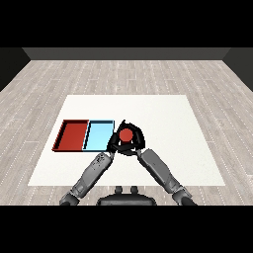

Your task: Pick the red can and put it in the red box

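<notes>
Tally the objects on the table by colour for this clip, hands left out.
Red: 2, the red can and the red tray
Light blue: 1, the light blue tray
Total: 3

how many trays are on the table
2: the red tray lies at the left, and the light blue tray sits right beside it, next to the hands. None looks hidden.
</notes>
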`<state>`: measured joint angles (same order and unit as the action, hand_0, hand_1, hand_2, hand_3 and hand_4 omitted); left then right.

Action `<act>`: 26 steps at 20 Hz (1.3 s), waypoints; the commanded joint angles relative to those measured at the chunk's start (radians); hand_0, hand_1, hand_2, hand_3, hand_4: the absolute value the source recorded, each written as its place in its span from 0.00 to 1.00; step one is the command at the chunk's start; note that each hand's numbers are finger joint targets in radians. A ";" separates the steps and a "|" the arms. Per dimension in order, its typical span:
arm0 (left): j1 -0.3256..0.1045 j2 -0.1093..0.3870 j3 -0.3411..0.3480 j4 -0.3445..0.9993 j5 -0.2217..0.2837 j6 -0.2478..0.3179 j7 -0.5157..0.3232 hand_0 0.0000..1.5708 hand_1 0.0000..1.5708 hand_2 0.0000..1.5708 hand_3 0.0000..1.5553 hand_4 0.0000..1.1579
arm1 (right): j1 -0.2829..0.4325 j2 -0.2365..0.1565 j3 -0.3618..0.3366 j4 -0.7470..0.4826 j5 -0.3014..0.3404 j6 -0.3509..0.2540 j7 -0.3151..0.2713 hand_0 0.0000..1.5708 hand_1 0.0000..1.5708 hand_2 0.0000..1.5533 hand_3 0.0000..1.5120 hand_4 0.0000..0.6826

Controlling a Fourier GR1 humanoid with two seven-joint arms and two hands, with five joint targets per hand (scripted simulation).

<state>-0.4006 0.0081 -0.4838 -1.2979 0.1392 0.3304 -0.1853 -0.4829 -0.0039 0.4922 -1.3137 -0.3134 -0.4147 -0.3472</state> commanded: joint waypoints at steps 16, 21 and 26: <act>-0.068 -0.007 -0.086 0.101 0.023 0.193 0.028 1.00 1.00 0.98 0.93 0.86 | 0.016 -0.006 0.073 -0.088 -0.014 -0.046 -0.008 0.93 0.93 0.93 0.92 0.82; -0.015 -0.006 -0.047 0.070 0.001 0.166 -0.024 1.00 1.00 0.95 0.87 0.75 | 0.015 0.003 0.069 -0.045 -0.043 -0.032 -0.046 0.96 0.96 0.93 0.92 0.80; -0.058 -0.007 -0.087 0.053 0.032 0.250 0.005 1.00 1.00 0.97 0.92 0.76 | 0.013 0.003 0.069 -0.074 -0.009 -0.061 -0.013 0.96 0.96 0.94 0.92 0.80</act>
<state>-0.4345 0.0303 -0.5453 -1.2842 0.1428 0.5541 -0.1704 -0.4726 -0.0172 0.5326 -1.3591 -0.3297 -0.4549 -0.3695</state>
